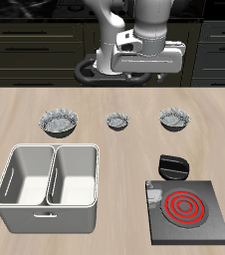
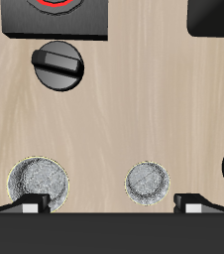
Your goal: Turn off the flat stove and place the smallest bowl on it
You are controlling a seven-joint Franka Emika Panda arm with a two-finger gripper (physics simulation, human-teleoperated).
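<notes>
The flat stove (image 1: pixel 206 221) lies near the table's front edge, and its burner rings (image 1: pixel 184 207) glow red. Its black round knob (image 1: pixel 172 165) sits just behind the slab. Three fluted silvery bowls stand in a row farther back, and the smallest bowl (image 1: pixel 117 122) is the middle one. My gripper (image 1: pixel 136 72) hangs high above the back of the table, behind the bowls, open and empty. The wrist view shows the stove (image 2: pixel 59 25), the knob (image 2: pixel 59 64) and the smallest bowl (image 2: pixel 147 183) just ahead of my gripper (image 2: pixel 112 203), whose fingertips (image 2: pixel 25 206) are spread wide.
A large fluted bowl (image 1: pixel 59 122) and a medium one (image 1: pixel 173 120) flank the smallest bowl. The medium bowl (image 2: pixel 40 181) also shows in the wrist view. A grey double-compartment bin (image 1: pixel 50 199) stands near the front edge, beside the stove.
</notes>
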